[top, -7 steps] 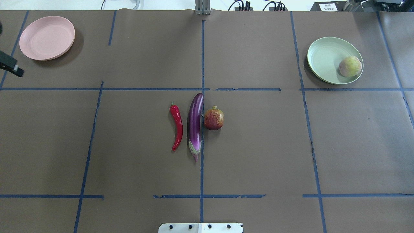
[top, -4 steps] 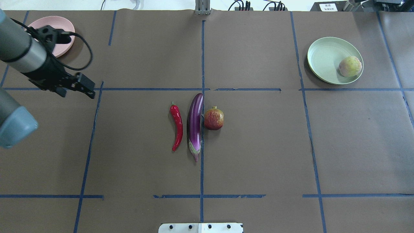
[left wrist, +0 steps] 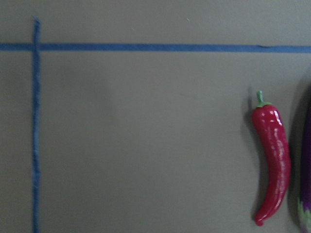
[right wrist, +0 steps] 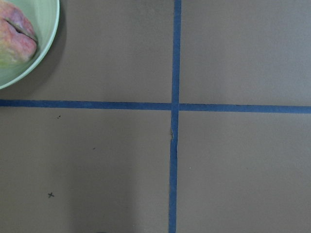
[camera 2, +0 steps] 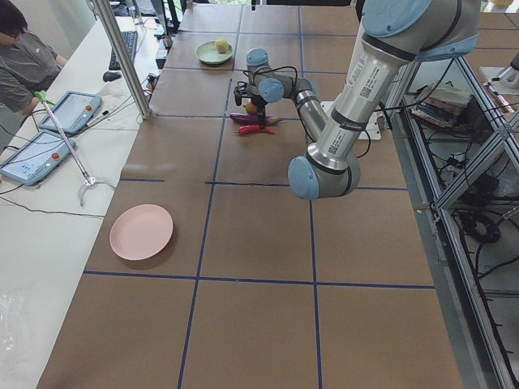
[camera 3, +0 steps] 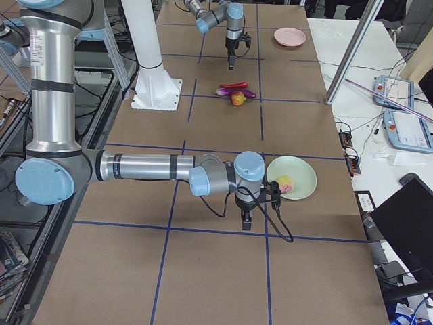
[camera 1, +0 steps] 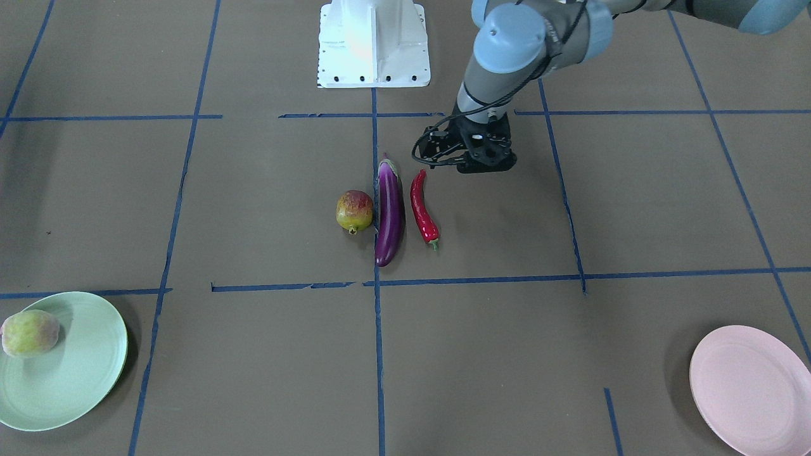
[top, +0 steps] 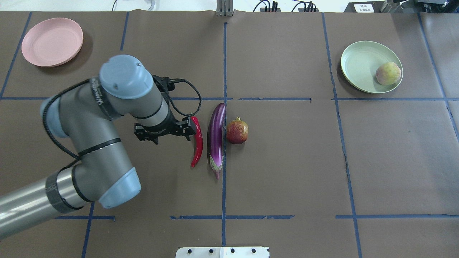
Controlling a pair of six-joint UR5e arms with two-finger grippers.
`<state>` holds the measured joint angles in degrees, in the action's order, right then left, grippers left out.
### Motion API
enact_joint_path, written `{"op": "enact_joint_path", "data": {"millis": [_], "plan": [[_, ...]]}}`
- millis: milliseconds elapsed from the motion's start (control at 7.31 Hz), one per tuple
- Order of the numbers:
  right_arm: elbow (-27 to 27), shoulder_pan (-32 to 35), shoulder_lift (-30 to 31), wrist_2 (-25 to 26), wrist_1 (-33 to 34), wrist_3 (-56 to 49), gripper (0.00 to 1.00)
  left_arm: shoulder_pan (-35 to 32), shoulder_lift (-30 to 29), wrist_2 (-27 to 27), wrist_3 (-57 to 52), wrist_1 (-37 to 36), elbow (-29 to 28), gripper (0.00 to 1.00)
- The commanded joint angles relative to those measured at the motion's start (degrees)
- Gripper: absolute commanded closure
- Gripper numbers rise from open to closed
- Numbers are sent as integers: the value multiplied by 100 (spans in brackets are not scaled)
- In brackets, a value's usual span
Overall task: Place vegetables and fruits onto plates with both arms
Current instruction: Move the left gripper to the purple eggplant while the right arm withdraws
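Note:
At mid-table a red chili (top: 196, 143), a purple eggplant (top: 216, 136) and a pomegranate (top: 237, 132) lie side by side. My left gripper (top: 184, 130) hovers at the chili's stem end, just to its left. It looks open and holds nothing. The left wrist view shows the chili (left wrist: 274, 160) at its right edge. A peach (top: 388, 73) rests on the green plate (top: 358, 64) at far right. The pink plate (top: 52, 41) at far left is bare. My right gripper (camera 3: 245, 220) hangs near the green plate (camera 3: 301, 177). It is open.
Blue tape lines cross the brown table cover. The white robot base (camera 1: 374, 44) stands at the near edge. A side table with tablets (camera 2: 36, 154) runs along the far side, and a person (camera 2: 24, 57) sits there.
My left arm has swung in from the left edge to the table's middle and now stands beside the chili. The fruits, vegetables and plates have not moved.

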<state>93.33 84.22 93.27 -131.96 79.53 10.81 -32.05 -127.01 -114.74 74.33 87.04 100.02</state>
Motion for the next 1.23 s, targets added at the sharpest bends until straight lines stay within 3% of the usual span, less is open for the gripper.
{"op": "enact_joint_path", "data": {"millis": [0,411,684,958,1095], "plan": [[1,-2,-2,4,2,0,0,504,-875,565,546,50,-1041,0],[9,-2,-2,4,-7,-8,0,594,-1018,681,548,769,-1782,11],[9,-2,-11,4,-7,0,0,594,-1027,681,574,771,-1758,24],[44,-2,-2,4,-7,0,0,629,-1019,681,565,771,-1731,58],[45,6,-2,4,-7,0,0,629,-1027,681,565,771,-1705,62]]}}
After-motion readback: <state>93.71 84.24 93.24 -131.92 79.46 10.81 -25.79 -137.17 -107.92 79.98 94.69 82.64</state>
